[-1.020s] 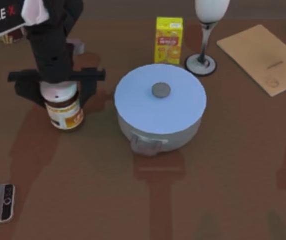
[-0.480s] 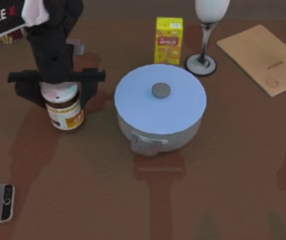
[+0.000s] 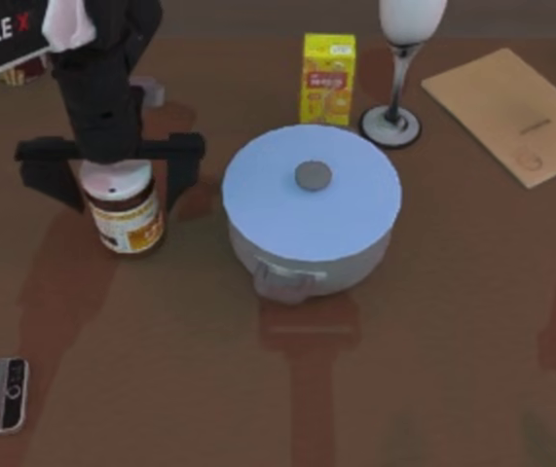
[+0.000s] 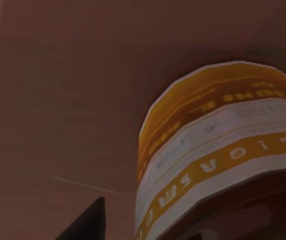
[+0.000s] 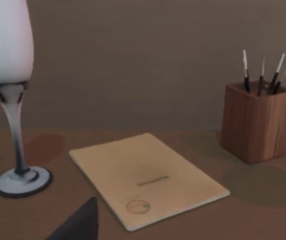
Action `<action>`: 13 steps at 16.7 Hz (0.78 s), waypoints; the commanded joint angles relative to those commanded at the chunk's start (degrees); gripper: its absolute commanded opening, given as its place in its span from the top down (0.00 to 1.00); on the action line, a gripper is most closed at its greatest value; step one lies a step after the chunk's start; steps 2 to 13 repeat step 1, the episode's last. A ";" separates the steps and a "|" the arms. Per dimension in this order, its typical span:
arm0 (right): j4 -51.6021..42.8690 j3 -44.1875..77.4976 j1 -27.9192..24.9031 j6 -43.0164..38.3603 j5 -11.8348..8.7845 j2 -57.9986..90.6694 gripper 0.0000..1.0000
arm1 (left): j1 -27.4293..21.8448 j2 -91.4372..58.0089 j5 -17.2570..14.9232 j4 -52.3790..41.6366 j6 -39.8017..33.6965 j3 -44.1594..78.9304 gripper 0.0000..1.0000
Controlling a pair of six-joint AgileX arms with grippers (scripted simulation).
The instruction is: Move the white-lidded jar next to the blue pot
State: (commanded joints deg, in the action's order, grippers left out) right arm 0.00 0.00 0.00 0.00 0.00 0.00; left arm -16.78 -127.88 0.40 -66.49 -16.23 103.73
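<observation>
The left tool (image 3: 112,163) hangs over the white-lidded jar (image 3: 122,209), its fingers spread wide to either side of the lid and gripping nothing; from above there is a clear gap between each finger and the jar's shoulder. The jar stands upright on the worktop (image 3: 433,321) directly beneath the tool, and the blue pot (image 3: 311,209) sits near the tool's right-hand finger, apart from the jar with bare worktop between them. In the left wrist view the jar's orange-and-white label (image 4: 218,150) fills about the right half of the frame close under the camera, with one dark fingertip (image 4: 85,222) just beside it and not touching. I judge the jar to be rigid and fairly dense for its size, full of dark contents, so it should not deform under a squeeze; its smooth wall and glossy label could be slippery, and being tall for its base it may tip if pushed off-centre. The best hold looks to be just below the lid, on the upper body, with both fingers closing evenly. The right tool is not seen from above; its wrist view faces a notebook (image 5: 148,180), a wine glass (image 5: 12,100) and a pencil holder (image 5: 255,122).
</observation>
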 joint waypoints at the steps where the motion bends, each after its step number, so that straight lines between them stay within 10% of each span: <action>1: 0.00 0.00 0.00 0.00 0.00 0.00 0.00 | 0.00 0.00 0.00 0.00 0.00 0.00 0.00; 13: 0.00 0.00 0.00 0.00 0.00 0.00 0.00 | 0.00 0.00 0.00 0.00 0.00 0.00 0.00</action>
